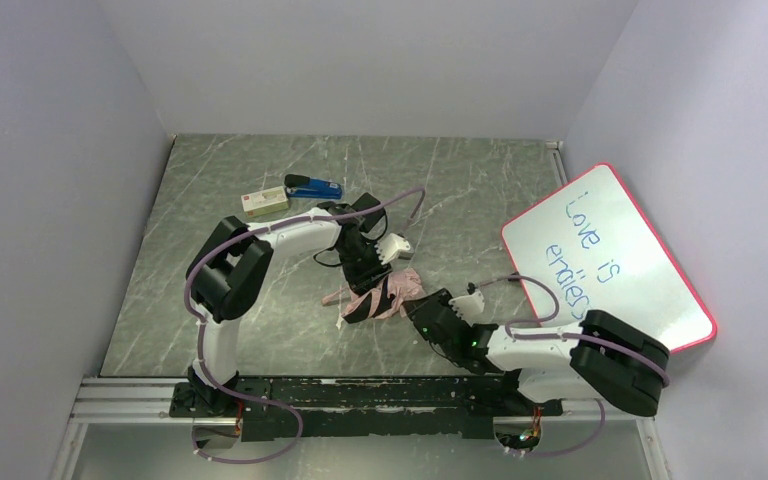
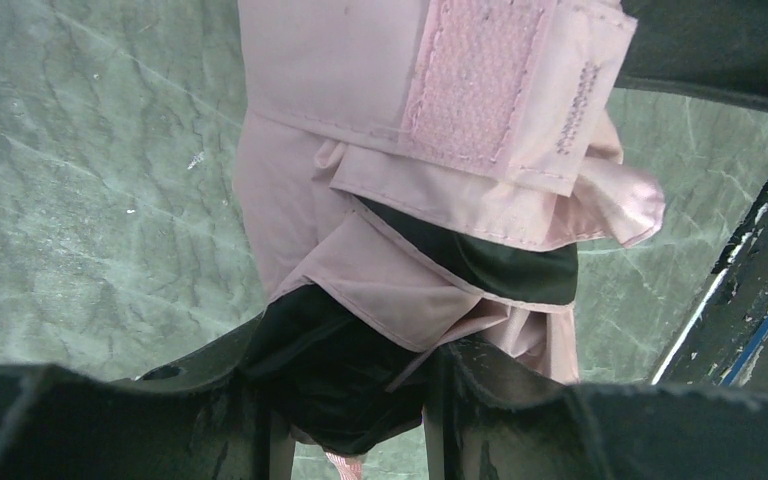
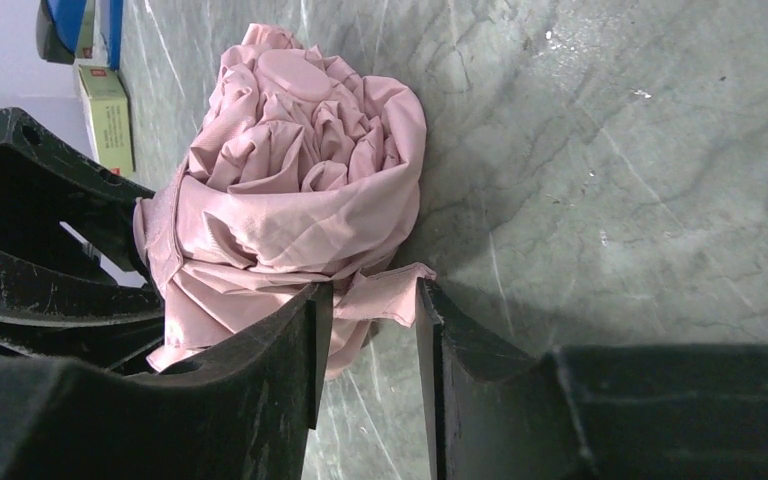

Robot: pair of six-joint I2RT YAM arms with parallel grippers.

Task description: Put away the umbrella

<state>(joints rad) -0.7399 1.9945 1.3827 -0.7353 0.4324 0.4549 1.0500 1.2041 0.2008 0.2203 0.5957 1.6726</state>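
Umbrella [image 1: 400, 288], pale pink and bunched into a loose roll, lies near the middle of the grey marble-patterned bench [image 1: 480, 190], a little toward the near edge, with a robot arm on either side of it. The left claw [image 2: 355, 350] reaches down from the far side and pinches the bundle, with pink cloth and its dark inner side pressed between the two black fingers. Just beyond them, the strap [image 2: 480, 90] with its fuzzy fastening patch lies across the fabric. The right claw [image 3: 370, 300] comes in low from the near right. Its fingers stand narrowly apart at the roll's end with a flap of pink cloth between the tips, but whether they grip it cannot be told. A blue stapler [image 1: 312, 187] and a small box [image 1: 264, 203] sit side by side toward the far left corner, well apart from the umbrella. A red-framed whiteboard [image 1: 610, 255] with blue handwriting leans tilted along the right edge.
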